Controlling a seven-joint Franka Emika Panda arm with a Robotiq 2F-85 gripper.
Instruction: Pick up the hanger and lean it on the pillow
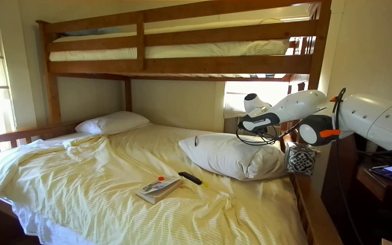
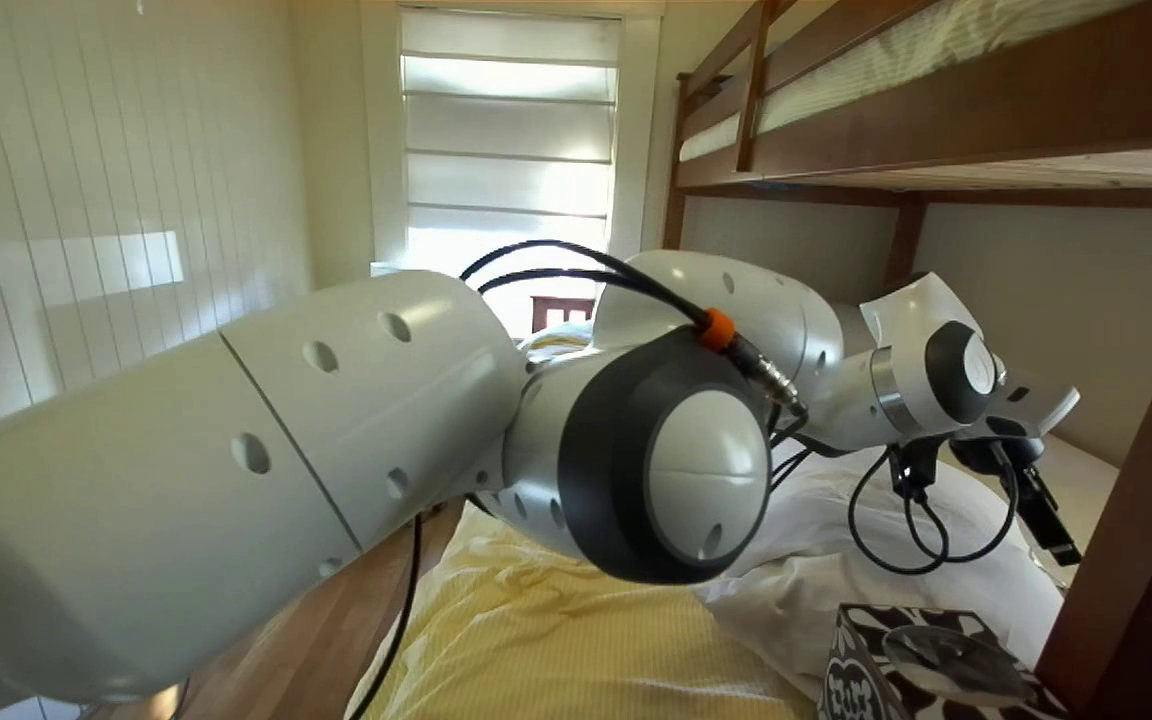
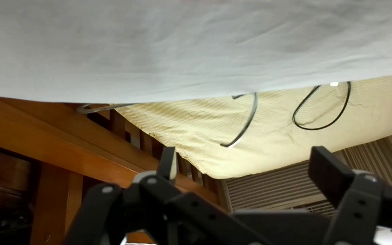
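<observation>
The large white pillow [image 1: 230, 154] lies at the bed's right side in both exterior views [image 2: 796, 590]. It fills the top of the wrist view [image 3: 182, 51]. Past its edge, parts of the thin hanger show on the yellow sheet: a dark curved hook [image 3: 245, 126] and a grey bent end [image 3: 97, 108]. A black loop [image 3: 320, 126] sits to the right; I cannot tell if it is the hanger's other end or a cable. The pillow hides the rest. My gripper [image 3: 242, 160] is open and empty, beyond the pillow, apart from the hook. It also shows in an exterior view [image 2: 1048, 515].
Wooden bed rail [image 3: 56, 136] and slatted panel [image 3: 277, 183] lie near the gripper. A bunk post [image 2: 1136, 480] and upper bunk [image 1: 182, 64] are close. A patterned box [image 1: 300, 159] stands beside the pillow. A book [image 1: 158, 190], black bar [image 1: 190, 178] and smaller pillow [image 1: 114, 123] are on the bed.
</observation>
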